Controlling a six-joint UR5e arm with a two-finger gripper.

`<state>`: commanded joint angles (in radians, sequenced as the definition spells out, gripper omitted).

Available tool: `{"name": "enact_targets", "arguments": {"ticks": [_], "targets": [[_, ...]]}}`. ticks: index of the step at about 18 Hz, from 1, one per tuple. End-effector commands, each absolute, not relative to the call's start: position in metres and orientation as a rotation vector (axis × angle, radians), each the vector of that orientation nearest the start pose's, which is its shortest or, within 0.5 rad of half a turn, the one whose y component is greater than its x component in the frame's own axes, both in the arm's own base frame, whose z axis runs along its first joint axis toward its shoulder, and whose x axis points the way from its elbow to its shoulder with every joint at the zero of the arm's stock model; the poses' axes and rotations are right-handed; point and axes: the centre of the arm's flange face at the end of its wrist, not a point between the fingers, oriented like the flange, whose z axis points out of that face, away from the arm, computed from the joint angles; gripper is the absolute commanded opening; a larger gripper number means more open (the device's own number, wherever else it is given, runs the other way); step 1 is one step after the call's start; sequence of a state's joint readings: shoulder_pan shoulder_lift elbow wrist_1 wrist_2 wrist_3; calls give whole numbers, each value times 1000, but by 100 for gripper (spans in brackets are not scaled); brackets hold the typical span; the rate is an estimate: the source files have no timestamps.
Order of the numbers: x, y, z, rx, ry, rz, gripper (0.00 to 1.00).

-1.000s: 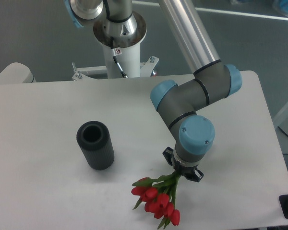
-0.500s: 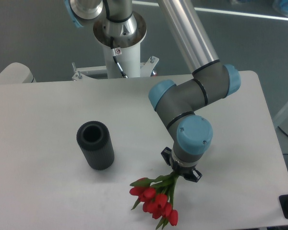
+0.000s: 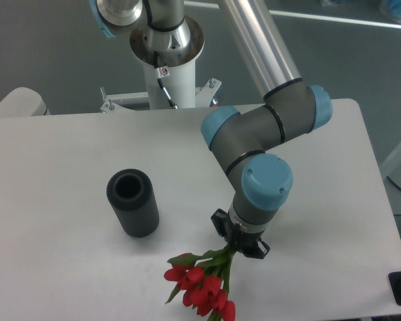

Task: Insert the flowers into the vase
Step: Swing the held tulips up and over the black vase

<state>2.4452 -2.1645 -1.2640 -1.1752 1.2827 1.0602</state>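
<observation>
The flowers [image 3: 199, 287], a bunch of red tulip buds on green stems, hang at the front of the table with the buds pointing down and left. My gripper [image 3: 238, 245] is shut on the stems just above the buds; its fingers are mostly hidden under the wrist. The vase [image 3: 133, 202], a dark ribbed cylinder with an open round mouth, stands upright on the white table to the left of the gripper, about a hand's width from the flowers.
The arm's grey and blue joints [image 3: 267, 134] reach over the table's right half. The robot's white base column [image 3: 167, 63] stands at the back edge. The table's front edge [image 3: 87, 314] runs just below the flowers.
My gripper has moved left with the flowers, towards the vase. The vase has not moved.
</observation>
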Motion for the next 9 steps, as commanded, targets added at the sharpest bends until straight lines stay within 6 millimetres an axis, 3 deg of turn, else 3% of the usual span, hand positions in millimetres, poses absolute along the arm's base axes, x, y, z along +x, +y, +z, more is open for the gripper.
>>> {"name": "enact_targets", "arguments": {"ticks": [4,9], "targets": [[-437,602,350,-2652,225,-173,0],[-424,607,396,-2359,142,-378,0]]}}
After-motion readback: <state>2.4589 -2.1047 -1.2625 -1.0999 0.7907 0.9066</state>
